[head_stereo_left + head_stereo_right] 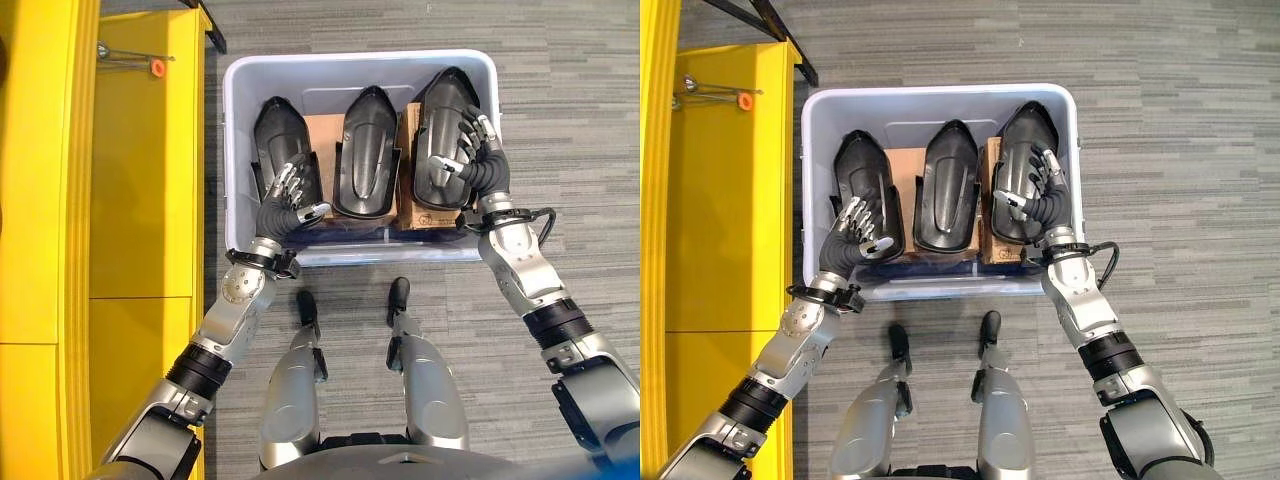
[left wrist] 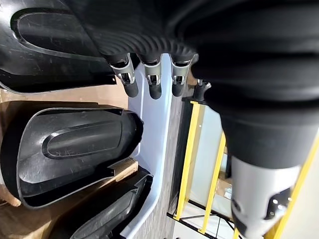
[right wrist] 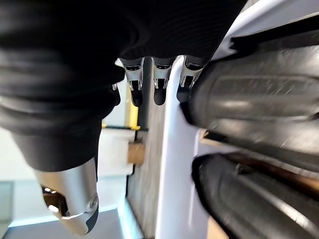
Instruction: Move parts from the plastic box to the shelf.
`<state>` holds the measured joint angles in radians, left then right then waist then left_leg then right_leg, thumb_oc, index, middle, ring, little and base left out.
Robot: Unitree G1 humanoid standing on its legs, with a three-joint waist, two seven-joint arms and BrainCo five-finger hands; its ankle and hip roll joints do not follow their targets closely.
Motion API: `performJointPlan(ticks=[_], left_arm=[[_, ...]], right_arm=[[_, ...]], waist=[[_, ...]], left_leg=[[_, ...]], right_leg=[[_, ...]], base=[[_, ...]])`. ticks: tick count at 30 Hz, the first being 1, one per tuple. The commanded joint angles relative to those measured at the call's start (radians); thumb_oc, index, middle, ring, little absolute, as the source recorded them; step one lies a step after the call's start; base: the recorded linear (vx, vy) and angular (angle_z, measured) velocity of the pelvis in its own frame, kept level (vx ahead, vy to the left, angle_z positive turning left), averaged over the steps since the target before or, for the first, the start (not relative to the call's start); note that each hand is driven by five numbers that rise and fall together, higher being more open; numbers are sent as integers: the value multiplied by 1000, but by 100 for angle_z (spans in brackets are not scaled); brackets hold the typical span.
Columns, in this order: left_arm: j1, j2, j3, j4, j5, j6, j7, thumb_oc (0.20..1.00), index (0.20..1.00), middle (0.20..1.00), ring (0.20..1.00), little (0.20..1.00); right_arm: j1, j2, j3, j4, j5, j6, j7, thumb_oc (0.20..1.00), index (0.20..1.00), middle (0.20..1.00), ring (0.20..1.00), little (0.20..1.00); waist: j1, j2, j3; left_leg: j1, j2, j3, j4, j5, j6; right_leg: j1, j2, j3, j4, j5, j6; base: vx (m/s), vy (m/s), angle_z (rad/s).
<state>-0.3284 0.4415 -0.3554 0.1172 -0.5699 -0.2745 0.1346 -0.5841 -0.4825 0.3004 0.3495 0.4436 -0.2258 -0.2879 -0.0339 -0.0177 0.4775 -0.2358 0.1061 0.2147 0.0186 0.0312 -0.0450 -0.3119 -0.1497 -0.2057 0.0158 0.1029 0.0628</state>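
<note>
Shelf: I see the yellow shelf (image 1: 140, 180) along the left side, just beside the box. A small orange bit (image 1: 157, 67) with thin metal rods lies near its far end.

Box: The pale plastic box (image 1: 940, 100) sits on the grey carpet (image 1: 1180, 150) right in front of me. Brown cardboard (image 1: 905, 165) lies at the bottom, under the parts.

Left part: A black part (image 1: 865, 175) stands by the box's left wall.

Left hand: My left hand (image 1: 855, 235) is inside the box at the near left corner, at the near end of the left part. Its fingers (image 2: 152, 82) look mostly straight and relaxed, with the thumb out to the side. I can't tell if they touch the part. They hold nothing.

Middle part: Another black part (image 1: 945, 185) lies in the middle of the box. No hand touches it.

Right part: The third black part (image 1: 1025, 140) leans by the box's right wall, a bit higher than the other two.

Right hand: My right hand (image 1: 1040, 190) lies on the near half of the right part. Its fingers are spread over the top. I can't tell if they grip the part.
</note>
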Motion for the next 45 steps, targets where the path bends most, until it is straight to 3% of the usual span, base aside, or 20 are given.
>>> performJointPlan(ticks=[1, 6, 14, 23, 45], left_arm=[[24, 0, -2, -77, 4, -76, 27, 1000, 1000, 1000, 1000, 1000], [10, -7, -14, -75, 13, -77, 36, 1000, 1000, 1000, 1000, 1000], [10, -18, -21, -79, 43, -82, 41, 1000, 1000, 1000, 1000, 1000], [13, -23, -31, -79, 64, -89, 37, 1000, 1000, 1000, 1000, 1000], [7, -24, -51, -85, 48, -96, 56, 1000, 1000, 1000, 1000, 1000]], right_arm=[[-21, 8, -13, -23, -43, -64, -61, 1000, 1000, 1000, 1000, 1000], [-32, 0, -42, 9, -81, -61, -106, 1000, 1000, 1000, 1000, 1000], [39, -46, -127, -24, -389, -12, -246, 1000, 1000, 1000, 1000, 1000], [116, -56, -150, -82, -545, 18, -272, 1000, 1000, 1000, 1000, 1000], [11, -33, -83, 45, -460, 15, -273, 1000, 1000, 1000, 1000, 1000]], waist=[[22, -14, -73], [21, -6, -57], [8, 11, -44], [-3, 16, -47], [12, 29, -38]], left_leg=[[-41, 87, -32, 48, 19, -61], [-54, 84, -31, 55, 16, -59], [-84, 76, -39, 77, 7, -57], [-112, 71, -52, 92, 3, -56], [-153, 65, -57, 106, 5, -52]], right_leg=[[-35, -124, 16, 91, 23, 114], [-56, -129, 22, 99, 23, 113], [-80, -141, 28, 112, 23, 115], [-99, -147, 26, 118, 25, 119], [-146, -149, 38, 139, 22, 113]], base=[[0, 0, 0], [1, -1, -4], [0, 2, -4], [0, 0, 0], [0, 0, 0]])
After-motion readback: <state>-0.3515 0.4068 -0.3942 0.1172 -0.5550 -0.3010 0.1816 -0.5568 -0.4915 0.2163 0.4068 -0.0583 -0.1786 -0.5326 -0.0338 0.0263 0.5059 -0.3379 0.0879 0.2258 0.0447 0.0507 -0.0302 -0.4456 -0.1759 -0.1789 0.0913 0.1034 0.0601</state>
